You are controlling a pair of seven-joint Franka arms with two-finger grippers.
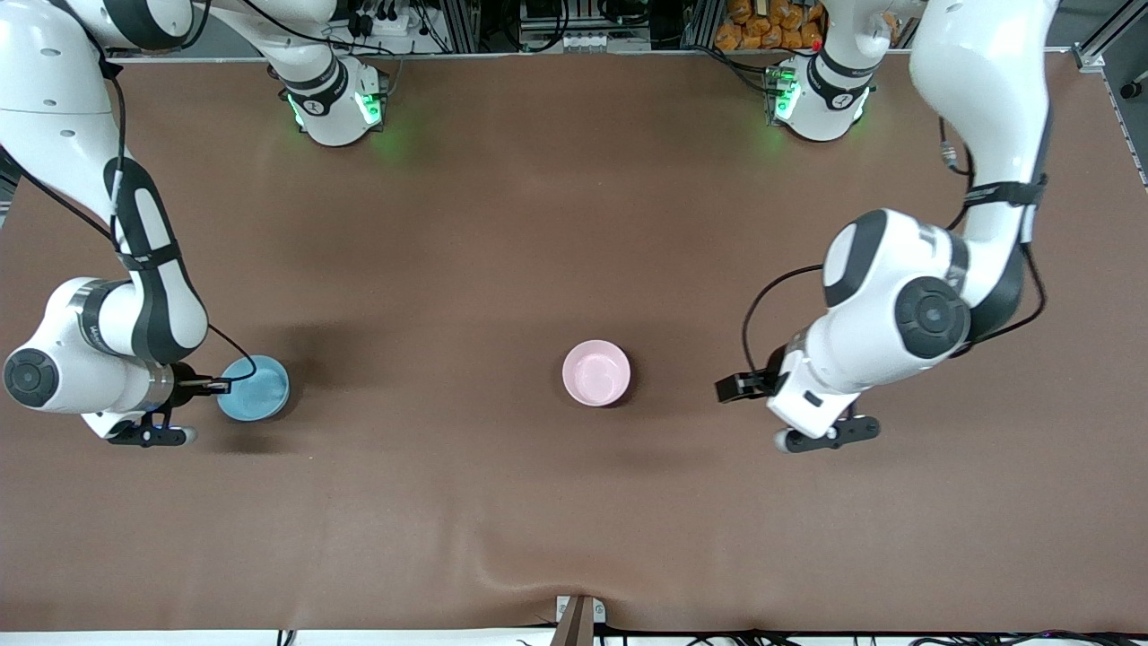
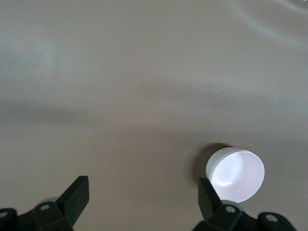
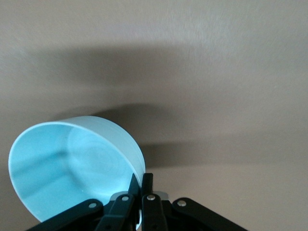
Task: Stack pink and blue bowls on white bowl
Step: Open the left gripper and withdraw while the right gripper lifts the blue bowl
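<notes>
The light blue bowl (image 1: 255, 388) is near the right arm's end of the table. My right gripper (image 1: 215, 388) is shut on its rim. In the right wrist view the blue bowl (image 3: 72, 168) is held at the rim by the shut gripper (image 3: 143, 177), with its shadow on the table beside it. The pink bowl (image 1: 596, 372) stands upright mid-table. My left gripper (image 1: 825, 435) is open and empty above the table, beside the pink bowl toward the left arm's end. The left wrist view shows the open gripper (image 2: 144, 192) and a pale whitish bowl (image 2: 236, 173) on the table. This is the pink bowl. No white bowl shows in the front view.
The brown table cover (image 1: 574, 224) is bare apart from the bowls. The arm bases (image 1: 336, 99) stand along the edge farthest from the front camera. A small bracket (image 1: 578, 615) sits at the nearest edge.
</notes>
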